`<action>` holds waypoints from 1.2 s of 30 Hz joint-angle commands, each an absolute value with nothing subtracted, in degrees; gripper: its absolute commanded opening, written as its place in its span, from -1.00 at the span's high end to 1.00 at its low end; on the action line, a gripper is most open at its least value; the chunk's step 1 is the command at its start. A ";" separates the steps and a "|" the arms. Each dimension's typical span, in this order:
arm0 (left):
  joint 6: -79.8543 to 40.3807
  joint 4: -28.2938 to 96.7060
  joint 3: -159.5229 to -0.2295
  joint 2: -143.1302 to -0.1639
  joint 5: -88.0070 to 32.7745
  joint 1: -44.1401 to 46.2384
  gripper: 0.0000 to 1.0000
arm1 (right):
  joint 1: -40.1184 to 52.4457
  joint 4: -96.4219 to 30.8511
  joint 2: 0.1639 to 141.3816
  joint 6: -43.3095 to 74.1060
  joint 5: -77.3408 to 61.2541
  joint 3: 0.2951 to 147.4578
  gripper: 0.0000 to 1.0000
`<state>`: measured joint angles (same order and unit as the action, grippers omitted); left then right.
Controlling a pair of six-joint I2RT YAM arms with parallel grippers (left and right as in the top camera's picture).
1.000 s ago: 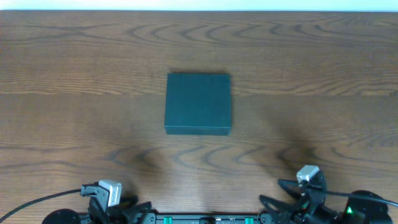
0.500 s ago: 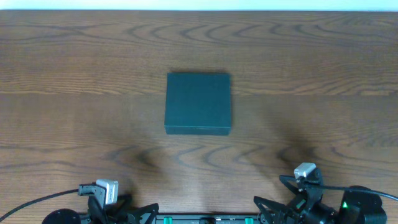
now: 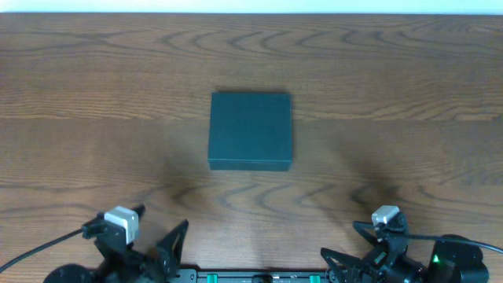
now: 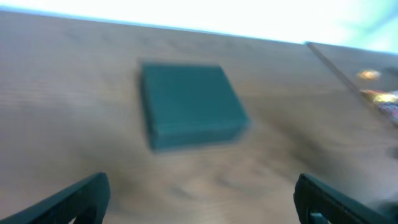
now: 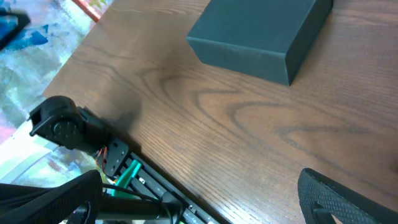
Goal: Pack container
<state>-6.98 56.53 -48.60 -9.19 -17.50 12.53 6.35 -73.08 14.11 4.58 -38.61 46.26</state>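
Dark wood-grain table (image 3: 94, 141), bare but for one thing. Container (image 3: 251, 130) flat near the middle of it, lid down, roughly square with no long axis to speak of, one side facing the arms' edge. Both arms low at the near edge, well apart from the container, which lies straight ahead and between them. Left gripper (image 3: 161, 251) and right gripper (image 3: 346, 263) about equally far, left of centre and right of centre; neither clearly nearer. Left gripper's fingers (image 4: 74, 198) spread wide with nothing between, the container centred in that wrist view but blurred. Right gripper's fingers (image 5: 339, 199) likewise spread and empty, the container up and to the right of them. No snack packets visible on the table; lid seam and hinge side not discernible. Coloured clutter beyond the table edge, too blurred to name.
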 commanded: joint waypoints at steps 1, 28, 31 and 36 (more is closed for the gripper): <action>7.90 52.97 -43.64 -8.71 -10.94 9.65 -0.91 | 6.94 -73.12 13.89 5.30 -38.81 45.89 -0.99; 5.54 14.59 -4.36 -0.19 -1.98 -3.88 -0.90 | 6.94 -73.12 13.89 5.30 -38.81 45.89 -0.99; 5.56 13.37 -4.03 -0.19 -2.35 -3.75 -0.91 | 6.94 -73.12 13.87 5.30 -38.81 45.89 -0.99; 5.56 13.30 -4.01 -0.21 -2.57 -3.73 -0.91 | 6.94 -73.12 13.89 5.30 -38.81 45.89 -0.99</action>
<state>6.02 13.15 -5.69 -0.62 -2.57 -3.66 6.46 -73.08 14.13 5.02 -38.59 46.11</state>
